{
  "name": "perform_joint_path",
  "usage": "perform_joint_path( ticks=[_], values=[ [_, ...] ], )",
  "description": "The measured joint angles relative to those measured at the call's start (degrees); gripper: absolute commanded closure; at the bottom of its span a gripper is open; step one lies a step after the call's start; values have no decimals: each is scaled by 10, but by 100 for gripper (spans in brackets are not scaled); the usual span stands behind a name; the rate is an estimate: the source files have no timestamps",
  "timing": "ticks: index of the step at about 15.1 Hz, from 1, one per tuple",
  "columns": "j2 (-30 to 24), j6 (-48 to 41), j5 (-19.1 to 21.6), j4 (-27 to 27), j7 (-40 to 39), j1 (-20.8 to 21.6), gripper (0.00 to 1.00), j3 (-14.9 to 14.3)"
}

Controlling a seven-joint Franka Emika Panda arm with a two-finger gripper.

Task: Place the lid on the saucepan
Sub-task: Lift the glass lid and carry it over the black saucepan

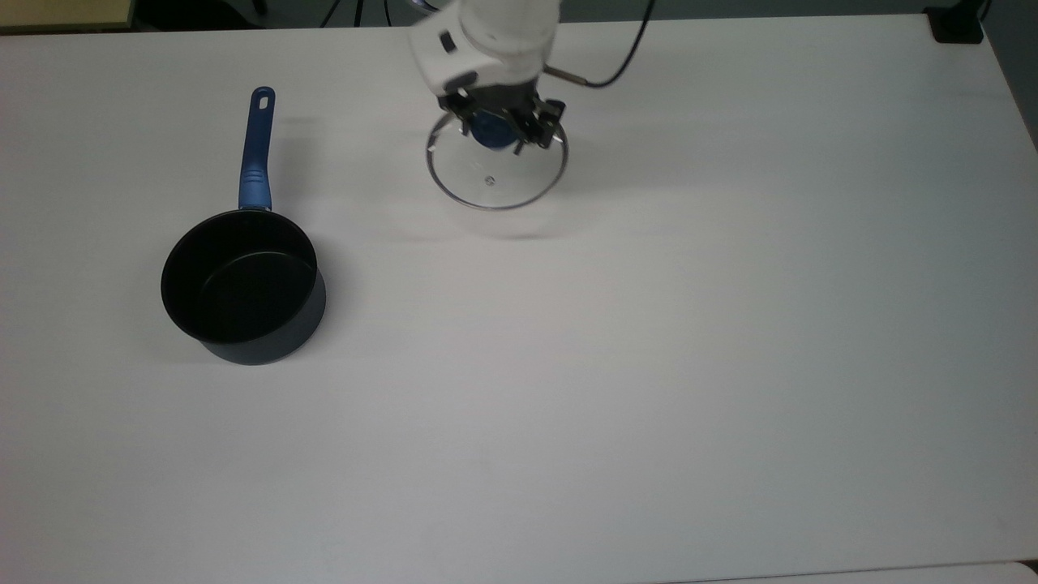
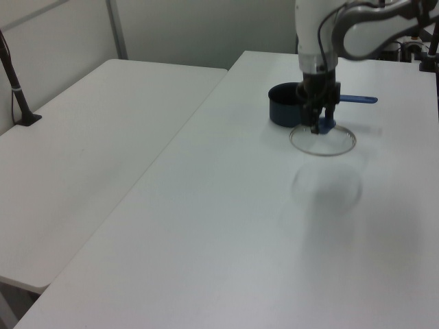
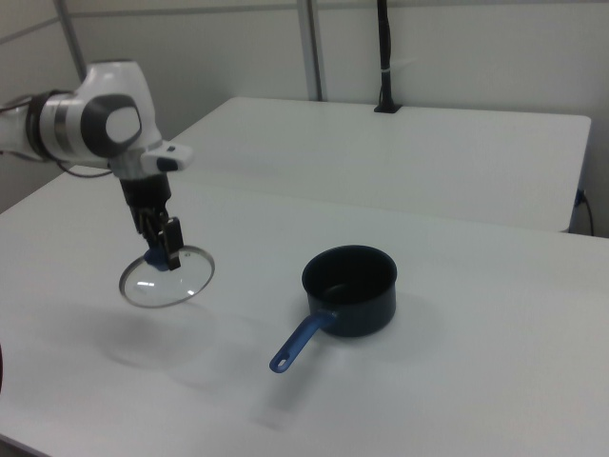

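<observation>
The clear glass lid [image 1: 496, 174] [image 2: 324, 141] [image 3: 166, 281] with a steel rim hangs level in the air above the white table [image 1: 649, 365], its faint shadow below it. My gripper [image 1: 493, 130] [image 2: 318, 127] [image 3: 160, 249] is shut on the lid's blue knob from above. The saucepan [image 1: 242, 288] [image 2: 285, 110] [image 3: 350, 288], black inside with a long blue handle [image 1: 257, 146], stands upright and uncovered at the top view's left, well apart from the lid.
A dark cable [image 1: 616, 65] runs off the wrist toward the table's far edge. A second white table [image 2: 89, 151] adjoins the work table in the left view, with a black post [image 2: 14, 82] clamped on it.
</observation>
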Motion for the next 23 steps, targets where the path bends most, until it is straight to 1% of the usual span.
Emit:
perform_joint_path(
  ticks=[3, 8, 10, 13, 15, 17, 18, 20, 23],
  values=[
    [-6, -45, -7, 49, -21, -8, 59, -25],
    [2, -47, -15, 71, -23, -9, 59, -48],
    [12, -47, -16, 87, -23, -9, 59, -67],
    [44, -47, -17, 133, -40, -11, 59, -109],
    [73, -47, -17, 157, -43, -16, 59, -124],
    [109, -46, -17, 190, -43, -21, 59, -144],
    [130, -46, -17, 215, -44, -24, 59, -159],
    [153, -46, -17, 240, -45, -31, 59, -170],
    [174, -46, -17, 266, -45, -45, 59, -171]
  ],
)
